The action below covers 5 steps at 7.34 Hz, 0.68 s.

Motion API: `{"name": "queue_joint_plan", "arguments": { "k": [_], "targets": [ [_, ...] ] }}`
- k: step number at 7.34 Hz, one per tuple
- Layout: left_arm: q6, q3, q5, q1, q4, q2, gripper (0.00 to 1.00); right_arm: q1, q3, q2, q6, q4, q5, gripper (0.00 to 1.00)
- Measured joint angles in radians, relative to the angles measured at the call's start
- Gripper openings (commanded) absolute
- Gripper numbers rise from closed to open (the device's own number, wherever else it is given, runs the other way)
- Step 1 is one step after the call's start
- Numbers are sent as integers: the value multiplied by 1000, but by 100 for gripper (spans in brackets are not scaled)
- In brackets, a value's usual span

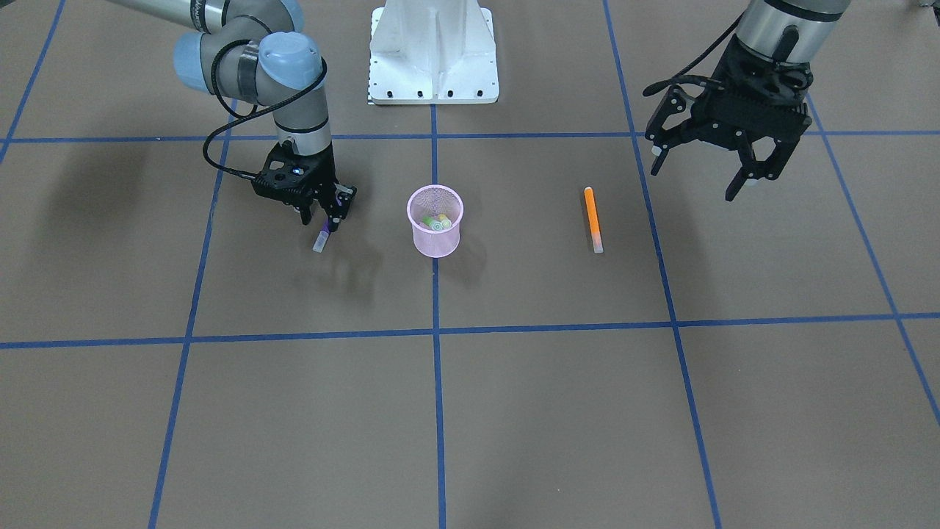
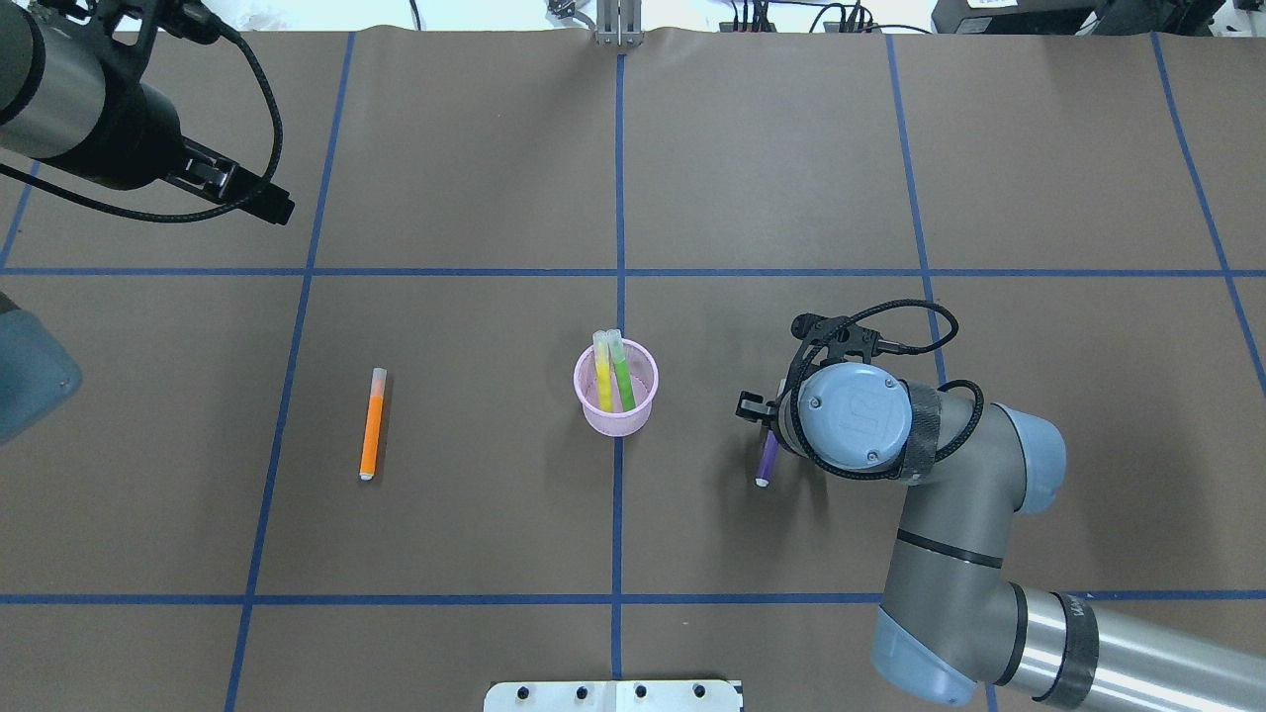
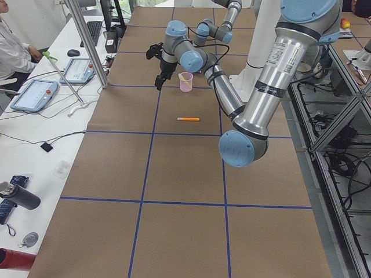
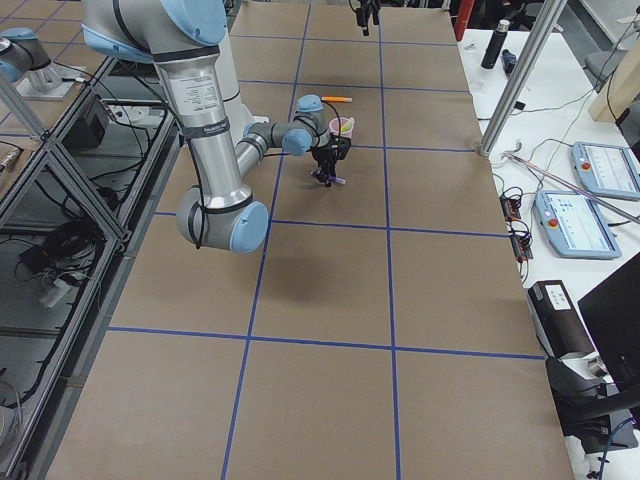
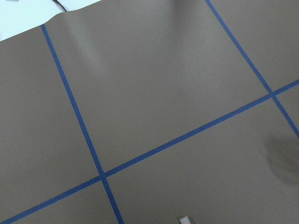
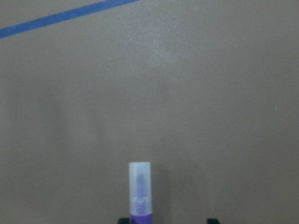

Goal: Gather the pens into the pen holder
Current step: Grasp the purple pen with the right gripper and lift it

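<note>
Right gripper [image 1: 327, 217] is closing around the purple pen [image 1: 320, 238], cap end down, near the pink holder [image 1: 435, 246]. Green pen [image 2: 621, 371] and yellow pen [image 2: 602, 378] stand inside it. The orange pen [image 1: 593, 219] lies flat on the table, and the left gripper [image 1: 698, 176] hangs above with fingers spread, holding nothing.

Pink wire-mesh pen holder [image 1: 433, 241], orange pen [image 1: 592, 217], purple pen [image 1: 322, 238] — pale-capped, brown table [image 1: 558, 411] — blue grid lines [image 1: 438, 411]

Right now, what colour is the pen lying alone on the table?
Orange, with a pale cap end. The pen shows best in the overhead view.
</note>
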Motion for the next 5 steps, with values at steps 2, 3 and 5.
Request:
{"name": "queue_joint_plan", "arguments": {
  "k": [2,3,5],
  "targets": [
    [-1,-6,1,0,0,3,100,-1,-1,2,-42,-2,1,1],
    [-1,-7,1,1,0,3,100,-1,-1,4,-50,-5,1,0],
    [0,-6,1,2,0,5,100,6,3,7,-54,-8,1,0]
  ]
}}
